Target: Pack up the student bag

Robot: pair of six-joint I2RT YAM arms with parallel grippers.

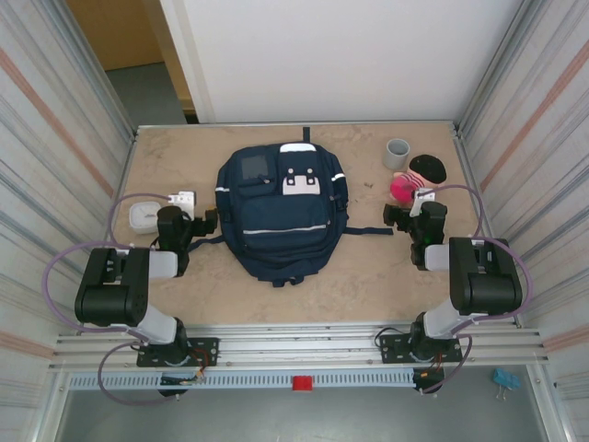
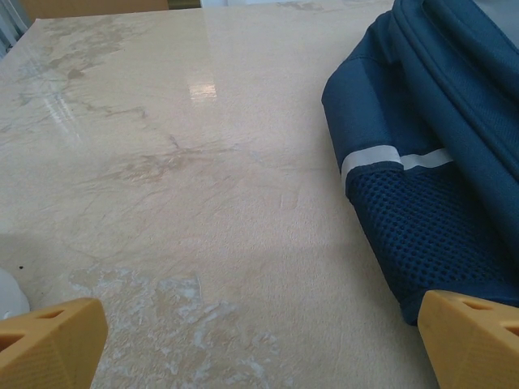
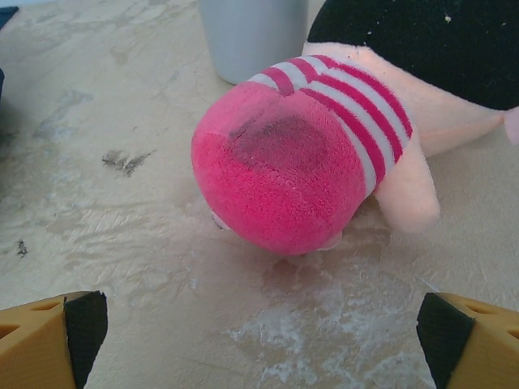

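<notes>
A pale, marbled table [image 1: 175, 276] sits between ribbed metal walls with a white panel at the far end. The student bag [image 1: 281, 207] lies flat at the table's middle, front face up and top toward the far edge, between the two arms. The left gripper [image 1: 187, 218] sits low just left of the bag, fingers spread wide with nothing between them. The right gripper [image 1: 414, 215] is likewise spread and empty, right of the bag, with the plush toy [image 3: 284, 170] just beyond its fingertips. The likeliest trouble, as I judge it, is at the toy. It is soft and rounded, so a pinch on the pink bulge could squash it and let it slip out. The grey cup [image 3: 251, 32] stands close behind it, where a forward push could shove the toy into it and tip it. On the left, the bag's mesh side pocket [image 2: 430, 235] is just beside one finger, so a careless sweep could snag the mesh or the dark strap [image 1: 207, 241] and drag the bag. No compartment gapes open in the overhead view, so a zip needs drawing first, and tugging one on a limp, unanchored bag may only slide it. Counting: one bag, one cup, one flat white object [image 1: 145, 214] left of the left gripper, two grippers and one plush toy. The black mass [image 1: 428, 168] to its far right may be the toy's own head or a separate item; I cannot tell.
</notes>
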